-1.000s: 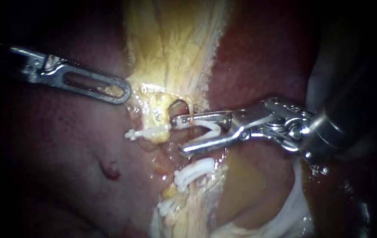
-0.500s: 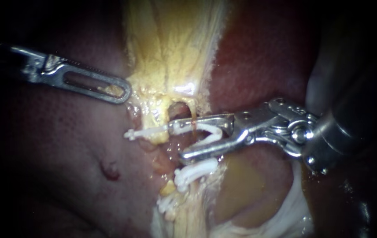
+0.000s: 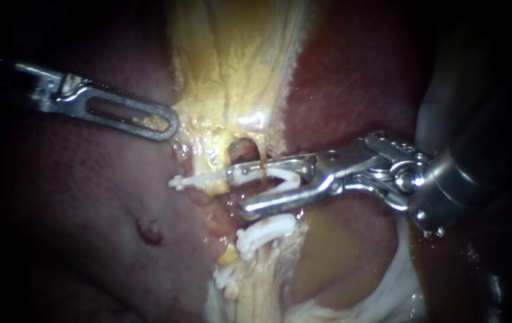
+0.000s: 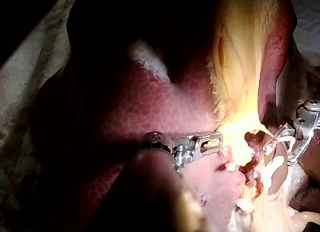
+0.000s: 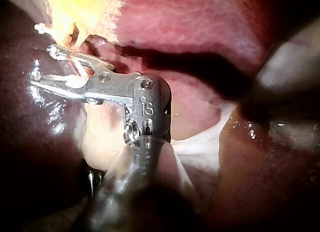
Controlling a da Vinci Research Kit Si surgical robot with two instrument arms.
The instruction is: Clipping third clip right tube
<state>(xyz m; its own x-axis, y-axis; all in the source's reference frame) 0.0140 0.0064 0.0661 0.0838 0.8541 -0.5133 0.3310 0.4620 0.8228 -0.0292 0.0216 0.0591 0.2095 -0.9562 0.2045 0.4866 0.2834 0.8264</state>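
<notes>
At the tube [image 3: 262, 168], where the yellow tissue [image 3: 232, 72] meets the liver [image 3: 88, 239], the right instrument [image 3: 236, 191] had crept further across over the last second. Its upper jaw tip went from just short of the placed clip [image 3: 199, 179] to right against that clip's near end, and the lower tip followed.

The gap between the jaws also narrowed a little but did not close. They stood apart with the new clip [image 3: 281, 179] seated between them. Both jaws bore on its legs and the clip was open in a V. The tube ran down through that V, well inside the tips, so it was captured but not squeezed. The right wrist view agreed: jaws apart, white clip between them.

The left instrument [image 3: 163, 124] had not moved against the tissue. Its jaws lay together at the edge of the yellow tissue, with yellow showing through the jaw window. I read them as clamped on that edge and holding tension.

The lower clip [image 3: 265, 233] and the lowest clip [image 3: 226, 280] sat further down the strand, where they had been.

My read: positioning was essentially done and closing had barely started. The clip was not latched.

Concern: the upper tip was crowding the placed clip and could foul it on closing. I couldn't tell whether the far tips were clear of tissue behind the tube.
</notes>
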